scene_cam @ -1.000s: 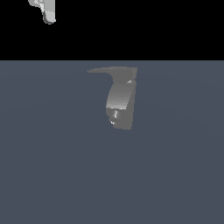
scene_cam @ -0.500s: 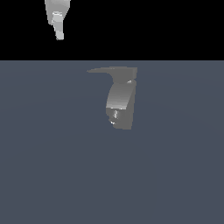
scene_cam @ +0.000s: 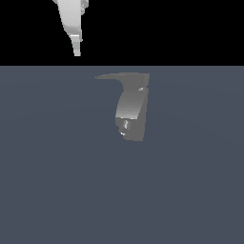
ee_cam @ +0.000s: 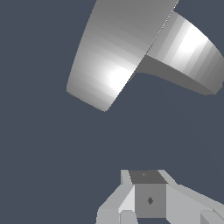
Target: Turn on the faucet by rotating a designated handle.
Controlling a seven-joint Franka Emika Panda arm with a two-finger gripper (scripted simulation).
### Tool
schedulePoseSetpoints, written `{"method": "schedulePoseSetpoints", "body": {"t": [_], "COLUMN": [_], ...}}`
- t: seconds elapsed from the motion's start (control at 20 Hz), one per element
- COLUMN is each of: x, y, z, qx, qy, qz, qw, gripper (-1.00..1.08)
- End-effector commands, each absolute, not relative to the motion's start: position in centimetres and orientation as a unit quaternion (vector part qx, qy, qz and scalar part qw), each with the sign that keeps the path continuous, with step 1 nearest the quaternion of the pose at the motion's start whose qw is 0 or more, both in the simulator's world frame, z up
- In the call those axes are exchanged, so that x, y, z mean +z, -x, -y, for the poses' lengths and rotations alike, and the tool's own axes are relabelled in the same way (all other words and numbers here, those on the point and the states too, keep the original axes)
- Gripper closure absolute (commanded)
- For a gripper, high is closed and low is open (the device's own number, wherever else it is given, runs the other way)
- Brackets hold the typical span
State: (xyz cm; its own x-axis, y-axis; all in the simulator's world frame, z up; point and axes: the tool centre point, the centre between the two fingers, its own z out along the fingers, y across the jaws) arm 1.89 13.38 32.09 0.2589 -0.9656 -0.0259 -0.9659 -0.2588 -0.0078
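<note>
- Approach is the step in hand, as I judge it: the gripper hangs high in the exterior view, apart from the faucet, with nothing held and nothing touched.
- Jaw state cannot be told. The exterior view shows only a white tapering shape ending in one narrow tip, and the wrist view shows blocky grey gripper parts without a clear gap or meeting of fingertips.
- Faucet placement relative to the jaws: in the exterior view it stands below the tip and off toward the exterior view's right, on the flat blue-grey floor. Its curved grey body bends downward to a spout end.
- Handle placement: the thin flat blade tops the faucet body, its pointed end reaching toward the exterior view's left, which is the side nearer the jaws. The tip still lies lower than the jaws and apart from them.
- Wrist view: large curved grey surfaces of the faucet fill the area ahead of the jaws, with open floor between. Which part there is the lever I cannot say surely.
- Next move, by my reckoning: lower the jaws beside the blade's pointed end, where leverage is greatest, then push sideways to swing it about its pivot.
- Risk: coming down onto the blade, or striking the thick body, would block the turn.
</note>
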Motion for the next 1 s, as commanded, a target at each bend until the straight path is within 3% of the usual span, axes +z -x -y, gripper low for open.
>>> {"method": "schedulePoseSetpoints", "body": {"t": [0.0,0.95], "x": [31.3,25.7], "y": [-3.4,-13.8], "z": [-12.9,-6.3], "qx": [0.007,0.0], "qy": [0.774,0.606], "qz": [-0.633,-0.796], "qw": [0.01,0.0], "gripper": [1.08,1.08]}}
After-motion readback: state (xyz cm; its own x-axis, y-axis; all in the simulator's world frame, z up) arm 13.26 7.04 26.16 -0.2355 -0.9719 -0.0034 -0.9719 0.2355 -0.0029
